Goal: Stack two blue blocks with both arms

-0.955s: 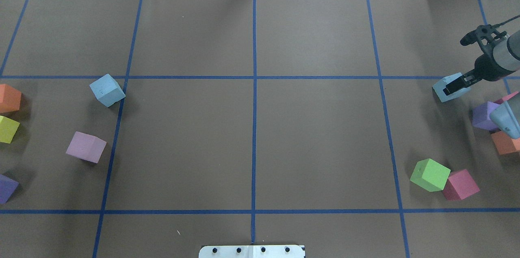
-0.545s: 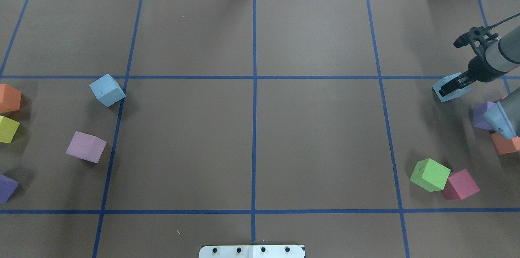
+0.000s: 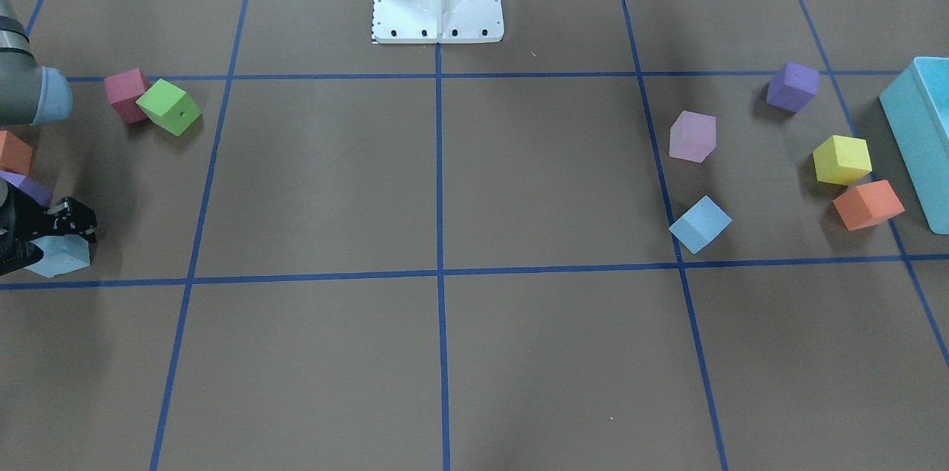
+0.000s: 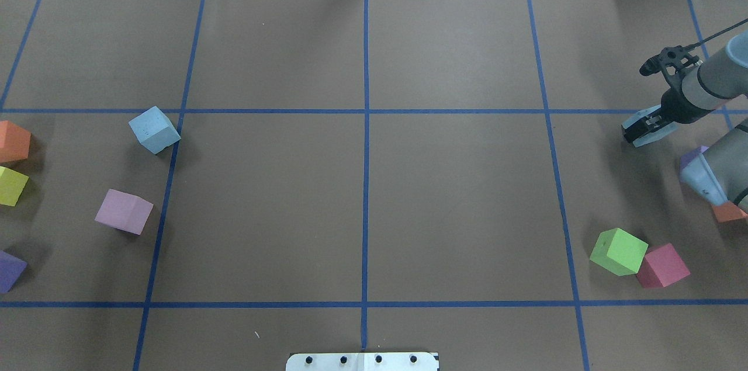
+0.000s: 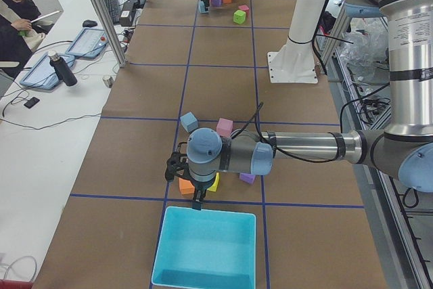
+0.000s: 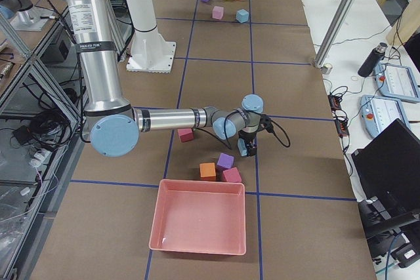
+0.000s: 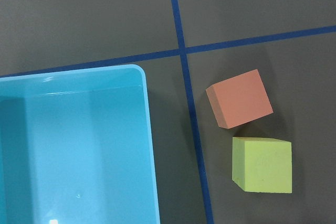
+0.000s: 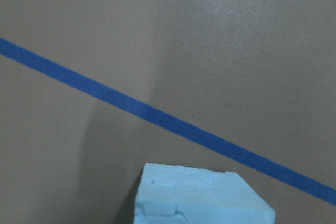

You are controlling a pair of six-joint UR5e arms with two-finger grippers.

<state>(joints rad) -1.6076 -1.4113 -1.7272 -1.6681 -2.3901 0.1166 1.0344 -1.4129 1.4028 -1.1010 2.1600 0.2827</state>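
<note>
One pale blue block (image 4: pixel 154 129) sits alone on the table's left half, also seen in the front view (image 3: pixel 699 224). The other blue block (image 4: pixel 650 138) rests on the table at the far right, and fills the bottom of the right wrist view (image 8: pixel 199 198). My right gripper (image 4: pixel 641 128) is low over this block with its black fingers (image 3: pixel 74 222) around its top. The jaws look open. My left gripper (image 5: pixel 196 197) shows only in the exterior left view, above the teal box's edge. I cannot tell whether it is open or shut.
A green cube (image 4: pixel 618 250) and a red cube (image 4: pixel 662 266) lie near the right front. Purple (image 4: pixel 693 156) and orange (image 4: pixel 729 212) cubes sit partly under the right arm. Pink (image 4: pixel 124 211), orange (image 4: pixel 13 141), yellow (image 4: pixel 11 185) and purple (image 4: pixel 10 269) cubes lie left. The teal box (image 7: pixel 68 145) stands at the left end.
The right arm's wrist has swung left and lower over the right-hand blue block, and the gripper looks smaller. The block itself has not moved. The left-hand cubes are unchanged.
</note>
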